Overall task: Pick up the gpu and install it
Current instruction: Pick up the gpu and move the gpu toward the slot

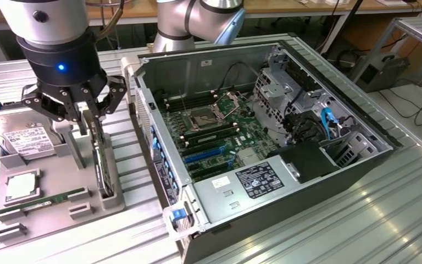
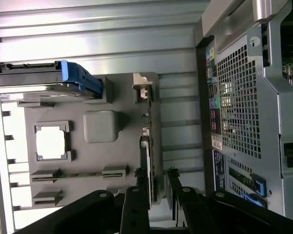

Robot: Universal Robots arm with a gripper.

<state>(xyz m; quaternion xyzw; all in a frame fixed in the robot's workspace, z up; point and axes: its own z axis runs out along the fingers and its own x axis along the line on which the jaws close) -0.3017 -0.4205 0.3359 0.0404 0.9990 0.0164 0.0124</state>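
The claw (image 1: pixel 90 127), fingers spread, straddles the top edge of the gpu (image 1: pixel 105 165), which stands edgewise in the gray holder (image 1: pixel 64 170), seemingly so its edge can be pinched.

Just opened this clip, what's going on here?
A robot arm's gripper sits low over the gpu, which stands on edge in a slot of the grey parts tray beside the open computer case. The jaws straddle the card's top edge with a gap on one side, so it looks not yet gripped. Nothing is installed yet.
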